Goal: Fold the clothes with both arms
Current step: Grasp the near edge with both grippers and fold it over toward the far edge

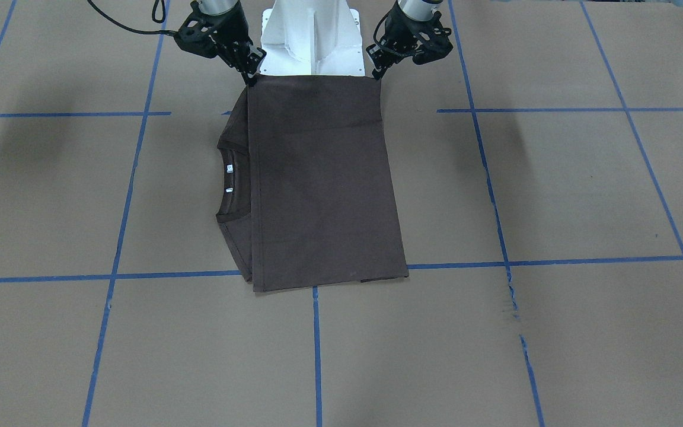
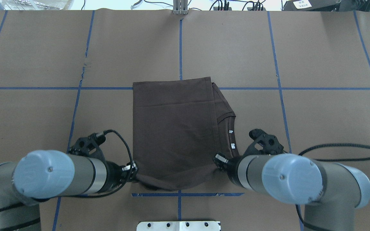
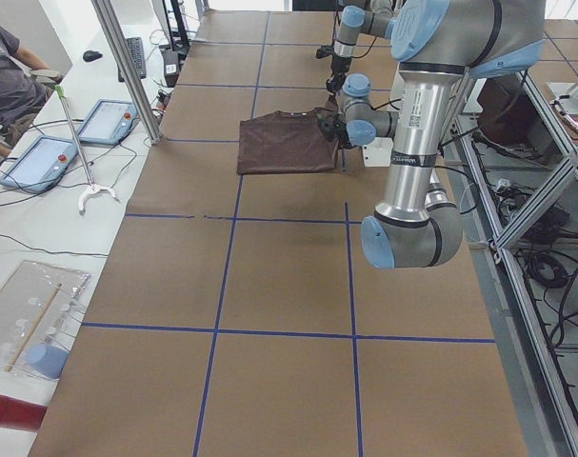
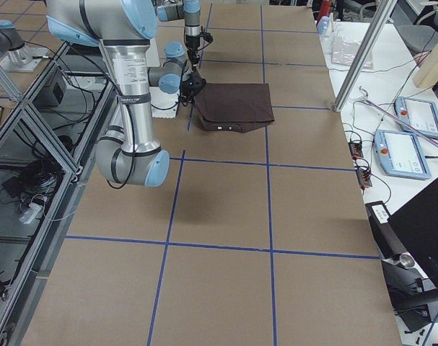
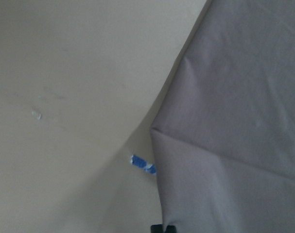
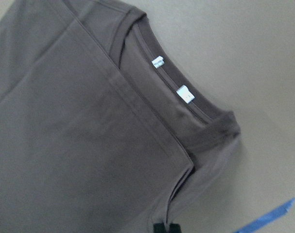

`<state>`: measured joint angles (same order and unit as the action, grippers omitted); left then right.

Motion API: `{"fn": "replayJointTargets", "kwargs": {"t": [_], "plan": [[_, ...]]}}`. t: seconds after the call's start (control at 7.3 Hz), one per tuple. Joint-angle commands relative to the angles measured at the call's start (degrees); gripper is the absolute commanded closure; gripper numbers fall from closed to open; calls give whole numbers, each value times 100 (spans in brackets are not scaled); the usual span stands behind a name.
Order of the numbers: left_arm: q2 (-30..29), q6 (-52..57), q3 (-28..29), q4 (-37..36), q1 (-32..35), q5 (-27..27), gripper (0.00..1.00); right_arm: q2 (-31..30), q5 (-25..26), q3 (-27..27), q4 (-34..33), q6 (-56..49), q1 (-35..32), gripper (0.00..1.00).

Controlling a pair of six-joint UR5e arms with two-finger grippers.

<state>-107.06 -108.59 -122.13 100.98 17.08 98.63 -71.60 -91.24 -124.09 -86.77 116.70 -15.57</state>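
Note:
The dark brown T-shirt (image 1: 324, 184) lies folded into a rectangle on the brown table, with its collar (image 2: 231, 134) and white neck labels (image 6: 158, 62) showing along the robot's right side. My left gripper (image 1: 375, 74) is shut on the shirt's near corner on the left. The other near corner is pinched by my right gripper (image 1: 252, 77), beside the collar. Between them the near edge (image 2: 169, 186) is drawn out and sags slightly off the table. The far edge rests flat at a blue tape line.
The white pedestal base (image 1: 309, 41) stands just behind the shirt's near edge. A black cable (image 2: 342, 150) loops in the air to the right of the right arm. Blue tape lines (image 1: 318, 350) grid the table. Tablets (image 3: 41, 157) and a seated person (image 3: 3, 76) are beyond the far side.

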Motion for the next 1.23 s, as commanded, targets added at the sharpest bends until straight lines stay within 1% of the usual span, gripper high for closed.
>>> {"fn": "replayJointTargets", "kwargs": {"t": [0.0,0.14,0.27,0.41,0.55,0.68,0.82,0.96,1.1], "plan": [[-621,810,635,-79,846,-115,100,803,-561,1031,89,-209,-980,100],[-701,1282,846,-61,1110,-221,100,980,-632,1262,133,-462,-1262,100],[-833,1540,1223,44,1330,-222,100,1277,-867,1734,160,-508,-1526,100],[-912,1603,1479,245,1472,-222,100,1515,-1026,2078,160,-604,-1763,100],[-991,1604,1673,377,1560,-222,100,1665,-1150,2343,169,-692,-1870,100],[-1088,1604,1866,405,1596,-265,100,1850,-1151,2624,169,-728,-1888,100],[-1263,1604,2303,649,1596,-440,100,2139,-1151,3088,186,-806,-1906,100],[-1439,1595,2890,1165,1648,-615,100,2176,-1151,3553,752,-1059,-2019,88],[-1875,1638,4202,2101,1884,-826,91,2446,-1221,4741,1811,-1175,-2203,59]]}}
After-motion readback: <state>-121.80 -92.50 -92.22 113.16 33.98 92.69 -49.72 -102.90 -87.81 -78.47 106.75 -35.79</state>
